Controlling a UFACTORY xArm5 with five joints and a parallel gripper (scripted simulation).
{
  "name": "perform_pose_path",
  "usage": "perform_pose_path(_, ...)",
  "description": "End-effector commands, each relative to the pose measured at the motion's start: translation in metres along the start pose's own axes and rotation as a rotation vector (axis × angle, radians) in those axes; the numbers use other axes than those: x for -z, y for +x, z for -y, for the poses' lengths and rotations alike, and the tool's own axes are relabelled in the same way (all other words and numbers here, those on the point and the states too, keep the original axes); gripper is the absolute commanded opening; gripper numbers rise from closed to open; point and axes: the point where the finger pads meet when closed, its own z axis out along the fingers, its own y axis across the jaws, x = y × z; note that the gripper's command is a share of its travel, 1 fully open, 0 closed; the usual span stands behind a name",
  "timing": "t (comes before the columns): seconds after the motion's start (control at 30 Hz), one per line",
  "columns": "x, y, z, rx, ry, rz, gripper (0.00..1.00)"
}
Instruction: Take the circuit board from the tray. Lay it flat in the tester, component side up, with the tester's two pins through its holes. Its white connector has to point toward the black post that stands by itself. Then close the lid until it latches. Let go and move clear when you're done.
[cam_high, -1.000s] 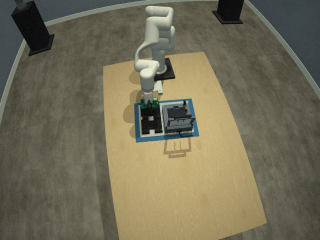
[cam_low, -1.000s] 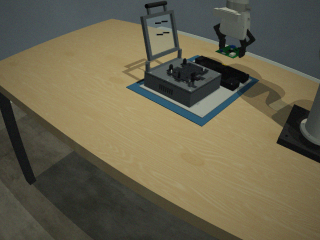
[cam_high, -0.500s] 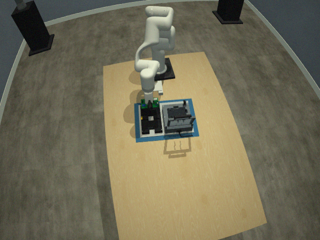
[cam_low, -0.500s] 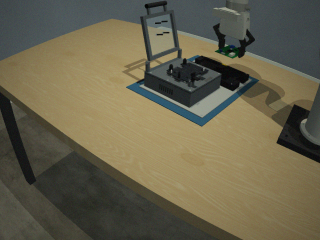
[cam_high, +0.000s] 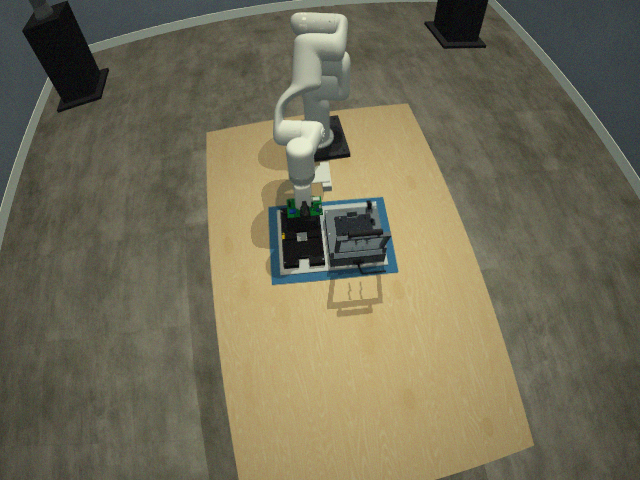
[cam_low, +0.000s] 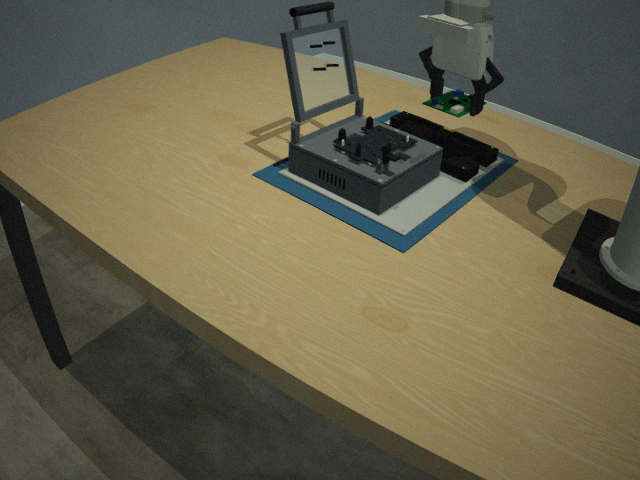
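The green circuit board (cam_low: 450,102) with a white connector hangs level in the air above the far end of the black tray (cam_low: 445,145). My gripper (cam_low: 455,101) points down and is shut on the board's two edges. From above, the board (cam_high: 310,208) shows under the wrist, over the tray's (cam_high: 302,242) far end. The grey tester (cam_low: 366,161) stands beside the tray with its lid (cam_low: 320,72) raised upright. Black posts (cam_low: 369,122) stand up from its top plate. The pins are too small to make out.
Tray and tester sit on a white plate over a blue mat (cam_low: 385,227). The arm's black base (cam_low: 599,268) stands at the right. The lid's handle (cam_low: 311,8) stands high at the tester's far side.
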Motion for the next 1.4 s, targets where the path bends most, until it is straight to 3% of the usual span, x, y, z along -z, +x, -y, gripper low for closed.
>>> perform_pose_path(0.0, 0.002, 0.01, -0.005, 0.0, -0.004, 0.001, 0.79)
perform_pose_path(1.37, 0.01, 0.121, -0.043, 0.0, -0.004, 0.001, 0.79)
